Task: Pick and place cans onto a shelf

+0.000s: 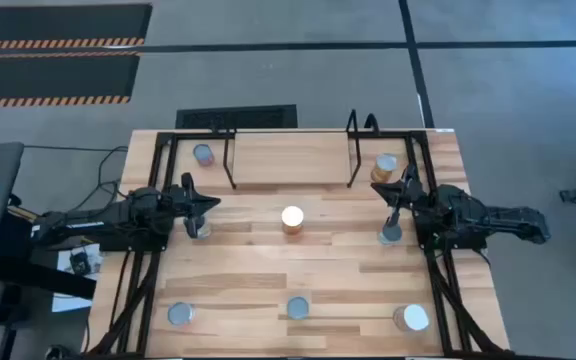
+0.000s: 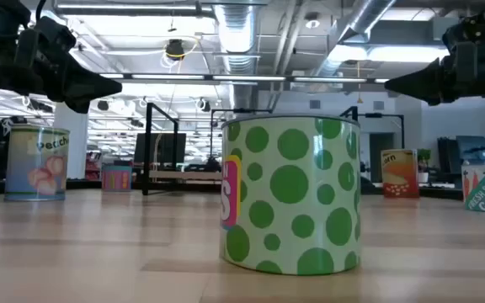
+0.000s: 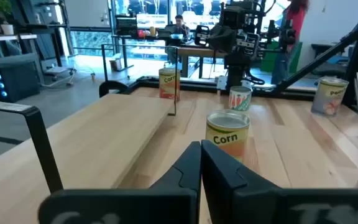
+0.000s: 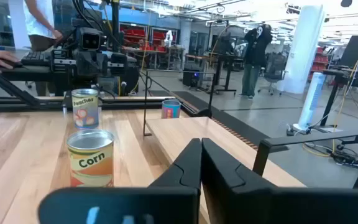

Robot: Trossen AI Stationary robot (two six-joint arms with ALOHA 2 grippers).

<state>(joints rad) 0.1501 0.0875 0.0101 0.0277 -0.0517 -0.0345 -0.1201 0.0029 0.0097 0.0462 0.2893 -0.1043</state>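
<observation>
Several small cans stand upright on the wooden table. A corn can (image 1: 292,218) is at the middle, between my two grippers. One can (image 1: 198,228) stands by my left gripper (image 1: 211,203), and another (image 1: 391,234) by my right gripper (image 1: 392,191). Both grippers are shut, empty and raised above the table, pointing at each other. The shelf (image 1: 290,160), black uprights with a light board, stands at the far middle with no can on its board. The left wrist view shows the corn can (image 3: 228,134) ahead; the right wrist view shows it too (image 4: 91,159).
More cans stand at the far left (image 1: 203,154), the far right (image 1: 384,166) and along the near edge (image 1: 180,315) (image 1: 411,318). A green-dotted can (image 2: 291,195) stands at the near middle. Black frame tubes run along both table sides. People show in the room beyond.
</observation>
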